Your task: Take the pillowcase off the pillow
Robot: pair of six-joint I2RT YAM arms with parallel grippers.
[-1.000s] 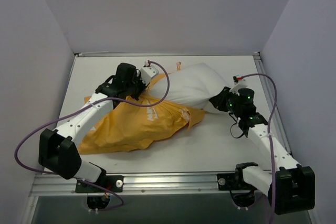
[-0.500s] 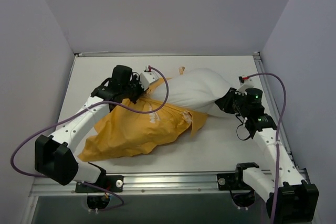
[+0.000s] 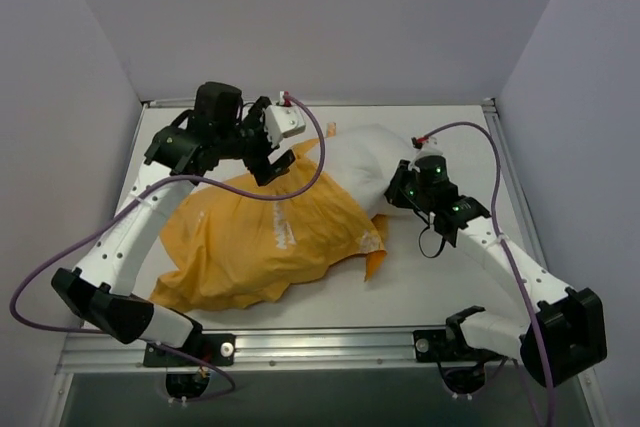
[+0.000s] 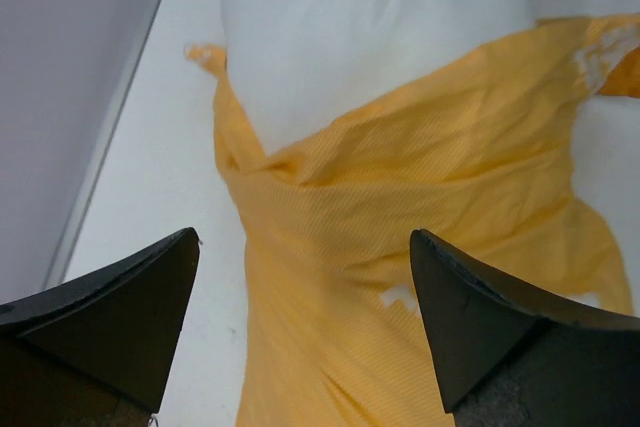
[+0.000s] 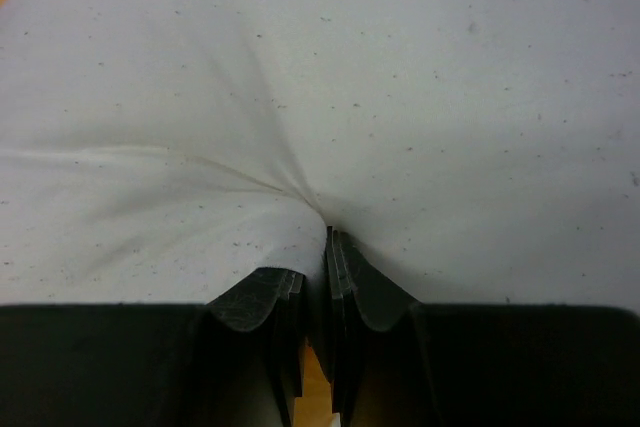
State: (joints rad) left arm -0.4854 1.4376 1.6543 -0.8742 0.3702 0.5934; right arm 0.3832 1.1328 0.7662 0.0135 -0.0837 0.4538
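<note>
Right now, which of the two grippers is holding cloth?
The right gripper: its jaws are shut on a pinch of the white pillow. The left gripper is open over the pillowcase, holding nothing.

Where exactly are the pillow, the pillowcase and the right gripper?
pillow (image 3: 362,159), top view, bare white middle.
pillowcase (image 3: 255,237), top view, middle of the orange cloth.
right gripper (image 5: 323,265), right wrist view, where its fingertips pinch.
</note>
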